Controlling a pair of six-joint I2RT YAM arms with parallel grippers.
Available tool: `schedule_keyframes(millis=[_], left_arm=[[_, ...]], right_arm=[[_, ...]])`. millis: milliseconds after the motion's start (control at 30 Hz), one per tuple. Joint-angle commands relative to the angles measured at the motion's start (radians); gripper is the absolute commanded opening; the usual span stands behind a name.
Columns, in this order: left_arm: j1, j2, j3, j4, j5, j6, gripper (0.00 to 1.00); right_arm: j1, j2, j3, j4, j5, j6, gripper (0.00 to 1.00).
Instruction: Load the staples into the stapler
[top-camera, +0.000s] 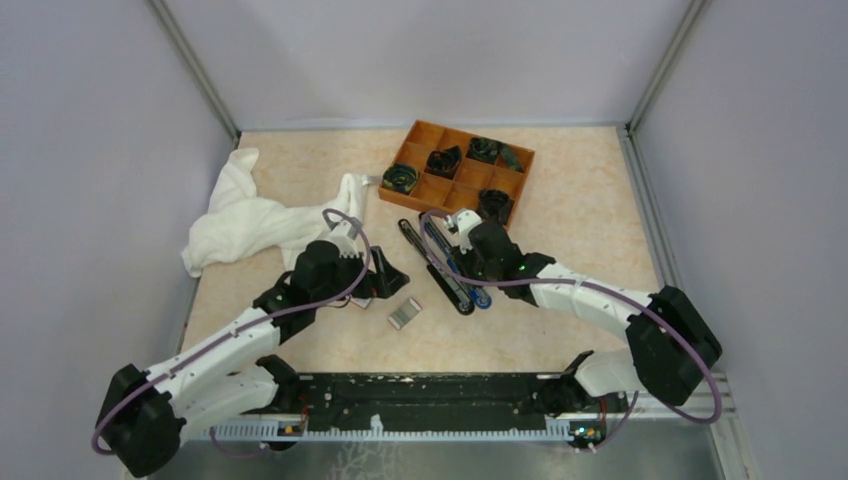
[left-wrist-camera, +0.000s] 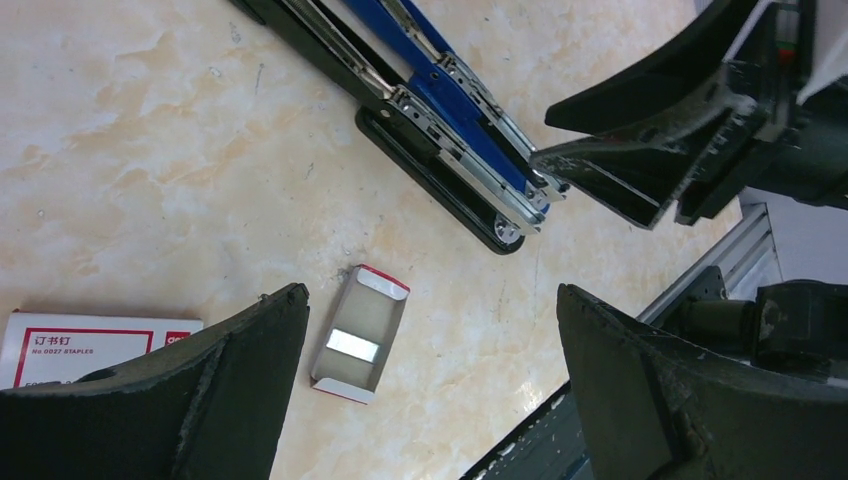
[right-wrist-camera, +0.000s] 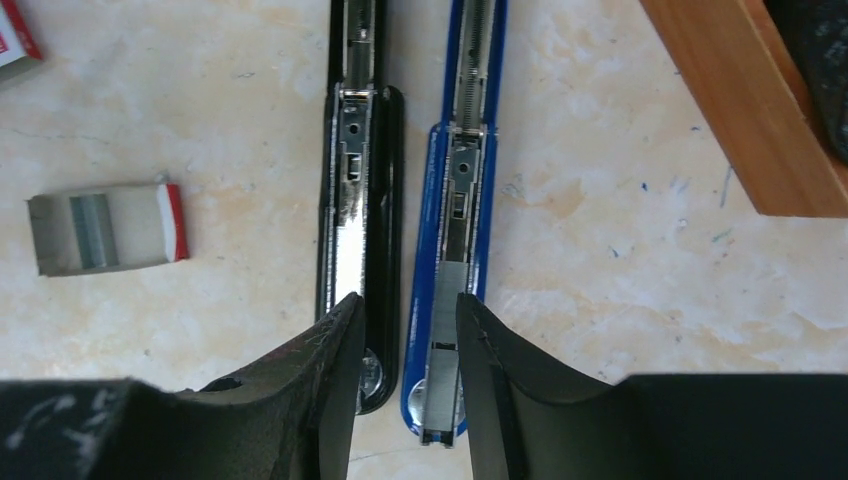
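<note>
**Desk:** Where were the staples?

**Me:** Nearest my end of the table (top-camera: 560, 230). The grey staples (left-wrist-camera: 352, 345) lay in their opened paper tray (left-wrist-camera: 375, 300), at five o'clock from my left claw (left-wrist-camera: 430, 295). That claw was released, fingers spread wide, holding nothing. The white carton (left-wrist-camera: 90, 345) with the red label lay at its seven o'clock.

**Desk:** And the stapler?

**Me:** The black stapler (right-wrist-camera: 355, 200) lay channel-up, running eleven to five o'clock in the top view. The blue stapler (right-wrist-camera: 462, 200) was just beside it at three. My right claw (right-wrist-camera: 407, 300) was over their near ends, fingers slightly parted, gripping nothing. Farther off I saw an orange divided tray (top-camera: 398, 165) at twelve and a white cloth (top-camera: 250, 220) at ten.
</note>
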Motion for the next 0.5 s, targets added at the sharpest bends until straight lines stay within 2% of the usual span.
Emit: schedule_keyframes(millis=[0,167,467], left_arm=[[0.022,0.065,0.015,0.062,-0.001,-0.048,0.99],[0.052,0.168,0.059,0.142,0.037,-0.099,0.99],[0.123,0.354,0.071,0.278,0.114,-0.245,0.99]], right_arm=[[0.006,-0.035,0.012,0.062,-0.098,0.024,0.41],[0.039,-0.013,-0.01,0.083,-0.077,0.018,0.46],[0.084,0.042,-0.033,0.108,-0.021,0.01,0.47]])
